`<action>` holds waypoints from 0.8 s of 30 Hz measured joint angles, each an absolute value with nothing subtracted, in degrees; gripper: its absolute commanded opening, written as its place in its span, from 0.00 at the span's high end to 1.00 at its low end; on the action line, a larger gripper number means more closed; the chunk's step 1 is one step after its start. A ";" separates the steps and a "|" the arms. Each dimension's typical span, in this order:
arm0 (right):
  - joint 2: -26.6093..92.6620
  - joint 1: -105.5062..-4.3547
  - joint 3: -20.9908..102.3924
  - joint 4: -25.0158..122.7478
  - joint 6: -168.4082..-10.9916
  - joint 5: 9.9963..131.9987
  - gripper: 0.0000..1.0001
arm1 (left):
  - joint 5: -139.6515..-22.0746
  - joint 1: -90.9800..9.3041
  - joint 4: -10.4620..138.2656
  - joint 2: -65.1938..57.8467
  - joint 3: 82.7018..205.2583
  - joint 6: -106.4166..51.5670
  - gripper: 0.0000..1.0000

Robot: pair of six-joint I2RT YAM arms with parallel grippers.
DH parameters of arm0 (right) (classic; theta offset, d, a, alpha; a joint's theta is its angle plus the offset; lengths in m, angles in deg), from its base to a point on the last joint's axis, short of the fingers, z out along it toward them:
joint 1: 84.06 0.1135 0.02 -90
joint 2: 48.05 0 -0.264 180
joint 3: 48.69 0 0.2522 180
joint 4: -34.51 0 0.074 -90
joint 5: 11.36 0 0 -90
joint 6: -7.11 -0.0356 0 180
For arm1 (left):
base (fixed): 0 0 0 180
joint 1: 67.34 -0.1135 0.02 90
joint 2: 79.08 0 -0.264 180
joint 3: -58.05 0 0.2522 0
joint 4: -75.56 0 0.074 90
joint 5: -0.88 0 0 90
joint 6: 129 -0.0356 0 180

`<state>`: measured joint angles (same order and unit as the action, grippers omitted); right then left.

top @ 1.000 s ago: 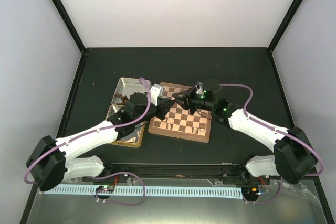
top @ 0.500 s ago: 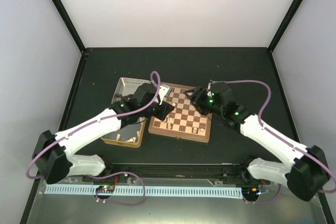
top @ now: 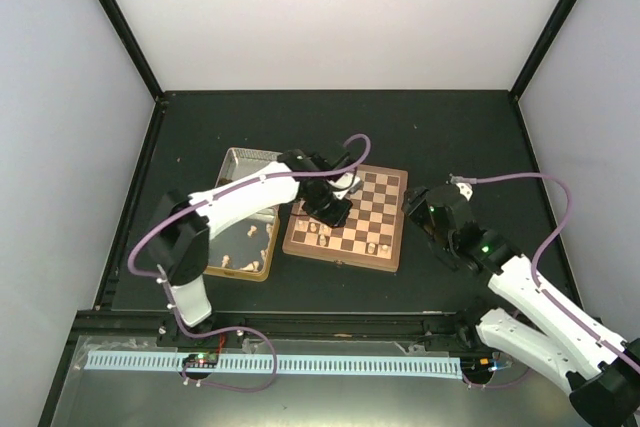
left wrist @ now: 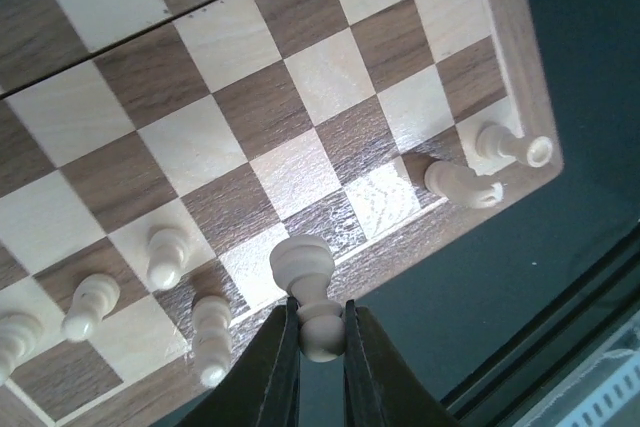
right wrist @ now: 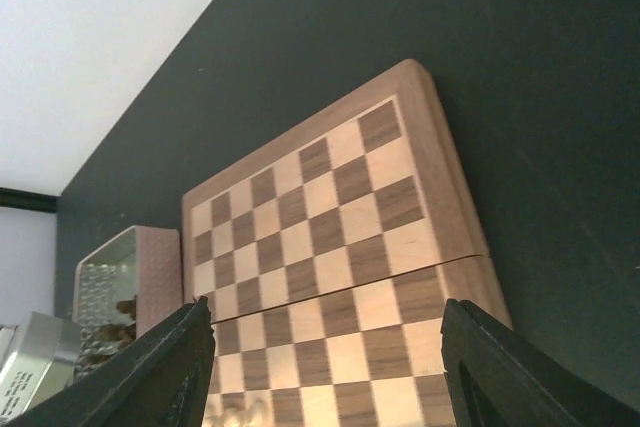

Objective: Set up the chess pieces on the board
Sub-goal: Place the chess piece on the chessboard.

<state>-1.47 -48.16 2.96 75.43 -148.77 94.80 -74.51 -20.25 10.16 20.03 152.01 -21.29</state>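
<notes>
Lowering the cream pawn (left wrist: 303, 277), pinched by the left gripper (left wrist: 320, 332) over the chessboard (left wrist: 300, 77)'s near rows, is judged risky: standing cream chessmen (left wrist: 165, 257) just beside it could be toppled. The right gripper (right wrist: 327, 312) is held spread and empty. Cream pieces are seen in the near tin (top: 235, 272), dark ones in the far tin (right wrist: 100, 282).

Board (top: 375, 213) right of tins (top: 243, 161) — chessmen (top: 372, 246) on it.

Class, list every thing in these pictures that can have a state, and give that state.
left gripper: jaws shut on a cream piece
right gripper: jaws open, empty
board: laid flat, a few cream pieces on it
tin halves: open, pieces inside
</notes>
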 measured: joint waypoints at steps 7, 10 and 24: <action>-2.25 -48.16 1.43 77.26 -147.16 97.27 0.36 | -78.58 -16.92 1.68 29.63 159.80 -22.88 0.98; -2.10 -48.16 1.40 77.29 -146.70 97.77 0.36 | -79.87 -16.47 -0.44 31.44 160.12 -23.06 0.98; -0.79 -48.16 1.14 77.26 -145.95 97.97 0.36 | -84.02 -16.47 -3.26 37.63 164.89 -24.33 0.95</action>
